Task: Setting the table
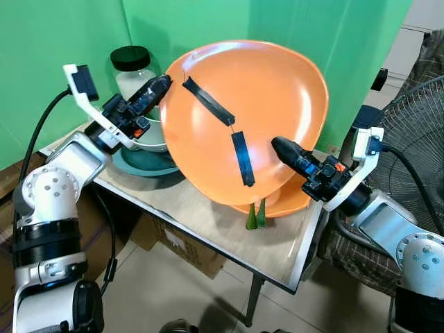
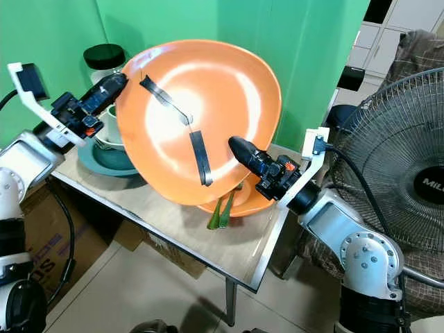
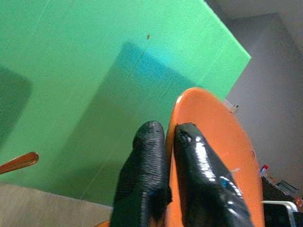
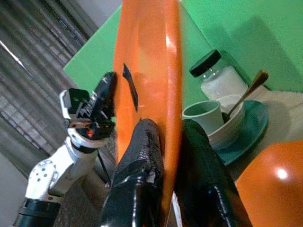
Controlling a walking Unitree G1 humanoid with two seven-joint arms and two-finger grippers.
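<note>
While both arms held it up off the table, the large glossy orange plate stood tilted almost on edge, its face turned toward the head camera and two strips of black tape showing on it. The left gripper pinched the plate's upper rim, its two black fingers closed with the thin orange edge between them. The right gripper clamped the opposite, lower rim the same way — one finger on the face, the other behind it.

Just below the right gripper a second orange plate lay flat on the small pale-topped table, with a pair of green chopsticks poking out over its rim toward the table's near edge. Beside the left gripper sat a stack: a teal plate, a white bowl with a wooden-handled spoon in it, and a pale green cup. Behind that stood a glass jar with a black lid.

The step in hand looked like carrying the plate to its place setting. Next, by my reading, it would need levelling — both wrists turning together so neither rim slipped — then lowering onto free tabletop, clear of the stack and the other plate.
</note>
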